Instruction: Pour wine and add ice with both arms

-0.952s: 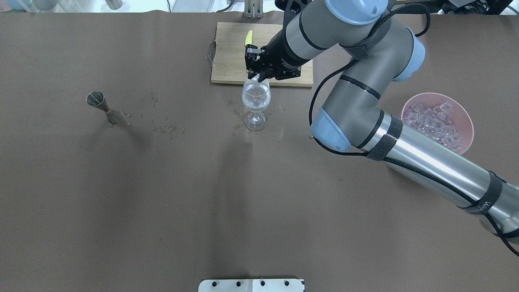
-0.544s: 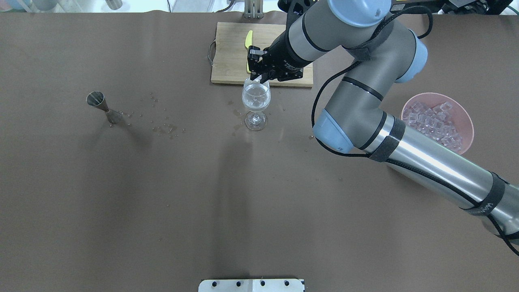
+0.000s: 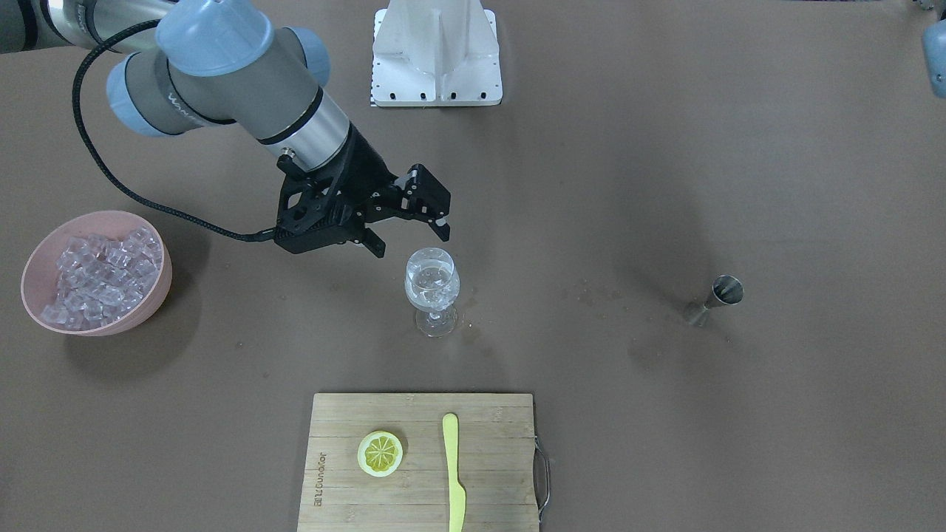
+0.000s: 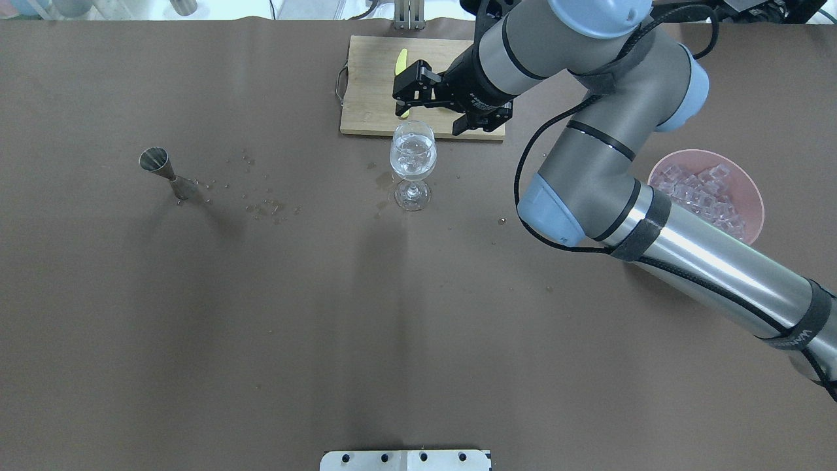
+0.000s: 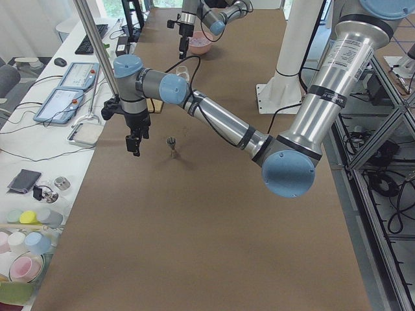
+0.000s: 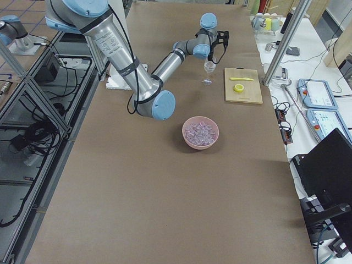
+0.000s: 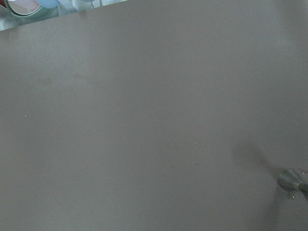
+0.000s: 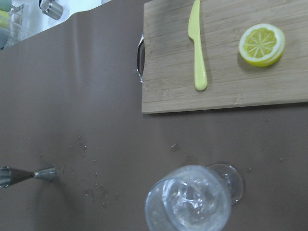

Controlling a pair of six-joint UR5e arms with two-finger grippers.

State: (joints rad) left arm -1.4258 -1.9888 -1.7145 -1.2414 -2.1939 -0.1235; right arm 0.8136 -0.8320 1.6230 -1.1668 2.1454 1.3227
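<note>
The wine glass stands mid-table and holds clear wine with ice cubes in it; it also shows in the front view and the right wrist view. My right gripper hovers just beyond the glass rim, open and empty. The ice fills a pink bowl to the right. My left gripper shows only in the exterior left view, above the table beside a steel jigger; it is open.
A wooden cutting board behind the glass carries a lemon slice and a yellow knife. The jigger stands at the left, with droplets between it and the glass. A white stand is at the robot's side.
My right gripper was closed over the glass rim; it has opened and drawn back up and to the right, away from the glass.
</note>
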